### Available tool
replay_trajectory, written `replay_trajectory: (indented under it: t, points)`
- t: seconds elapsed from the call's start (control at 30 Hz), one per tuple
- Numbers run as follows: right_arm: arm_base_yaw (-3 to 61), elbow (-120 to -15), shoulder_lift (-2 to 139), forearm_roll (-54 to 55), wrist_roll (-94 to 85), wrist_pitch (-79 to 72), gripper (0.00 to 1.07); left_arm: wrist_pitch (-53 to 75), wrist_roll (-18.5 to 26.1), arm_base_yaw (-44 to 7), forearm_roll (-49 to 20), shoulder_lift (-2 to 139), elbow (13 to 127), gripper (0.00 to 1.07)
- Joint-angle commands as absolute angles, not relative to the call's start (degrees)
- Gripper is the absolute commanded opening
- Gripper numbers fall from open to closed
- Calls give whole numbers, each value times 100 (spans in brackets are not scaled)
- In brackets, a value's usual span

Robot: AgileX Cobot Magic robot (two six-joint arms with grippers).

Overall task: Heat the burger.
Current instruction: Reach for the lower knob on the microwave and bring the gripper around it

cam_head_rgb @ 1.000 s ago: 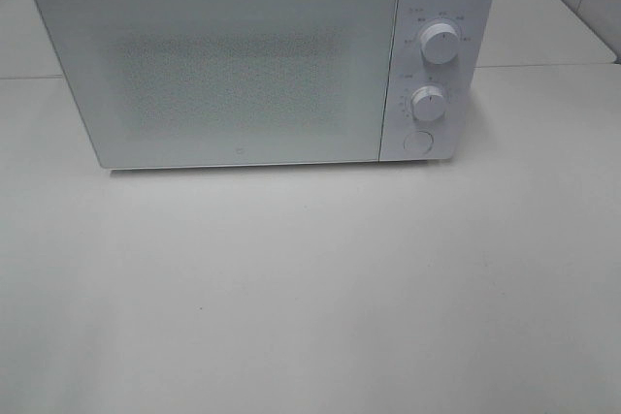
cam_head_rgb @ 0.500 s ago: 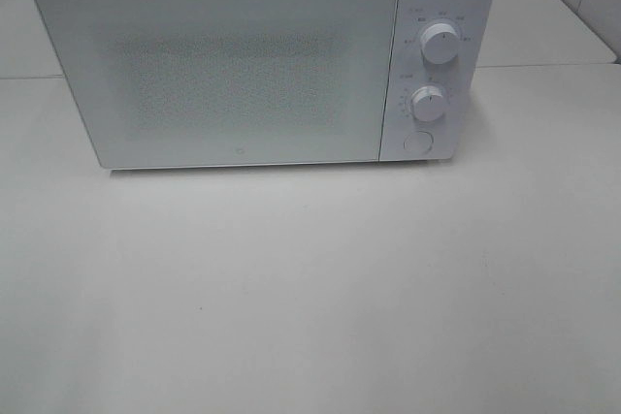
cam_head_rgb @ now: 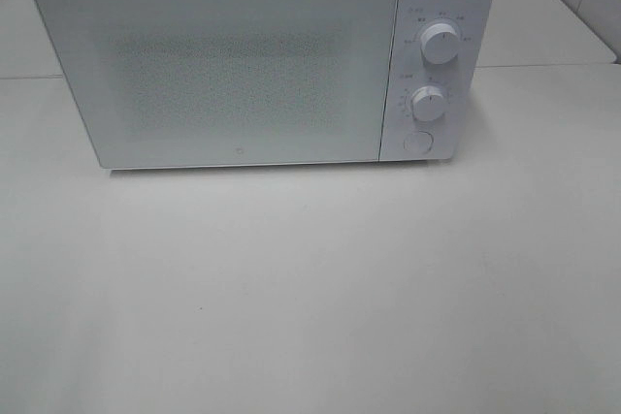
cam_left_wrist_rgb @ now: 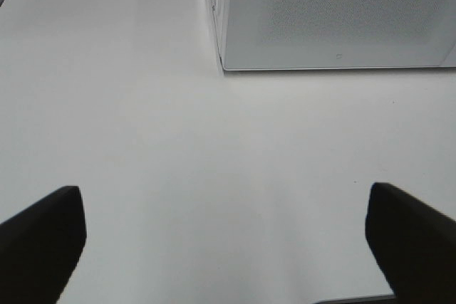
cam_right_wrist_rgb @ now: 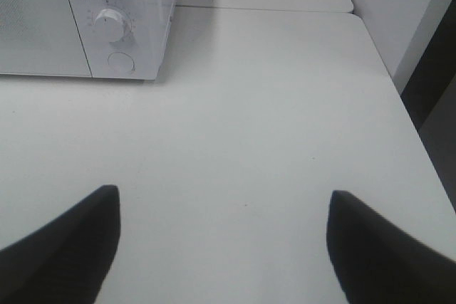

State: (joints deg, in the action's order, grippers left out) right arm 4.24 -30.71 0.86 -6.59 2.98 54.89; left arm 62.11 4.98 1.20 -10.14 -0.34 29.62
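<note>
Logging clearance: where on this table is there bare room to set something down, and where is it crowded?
Bare: the whole tabletop in front of the closed microwave, and the strip right of its control panel. The left end effector and right end effector, both open, hang over bare surface. Nowhere crowded.

A white microwave [cam_head_rgb: 262, 65] stands on a pale table [cam_head_rgb: 310, 288], its speckled glass door [cam_head_rgb: 228, 70] shut. On the microwave's right-hand panel sit an upper knob [cam_head_rgb: 441, 46], a lower knob [cam_head_rgb: 428, 103] beneath it, and a round button [cam_head_rgb: 418, 143] lowest. Bare tabletop stretches in front of the microwave.
</note>
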Motion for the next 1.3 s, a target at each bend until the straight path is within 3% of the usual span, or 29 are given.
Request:
replay_trajectory:
  t: [0.03, 1.3]
  points:
    - [390, -3237, 378, -699, 309, 5151, 76, 6131, 487, 132, -1049, -132, 2956, 100]
    - [390, -3237, 4778, -699, 309, 304, 76, 6131, 487, 132, -1049, -132, 2956, 100]
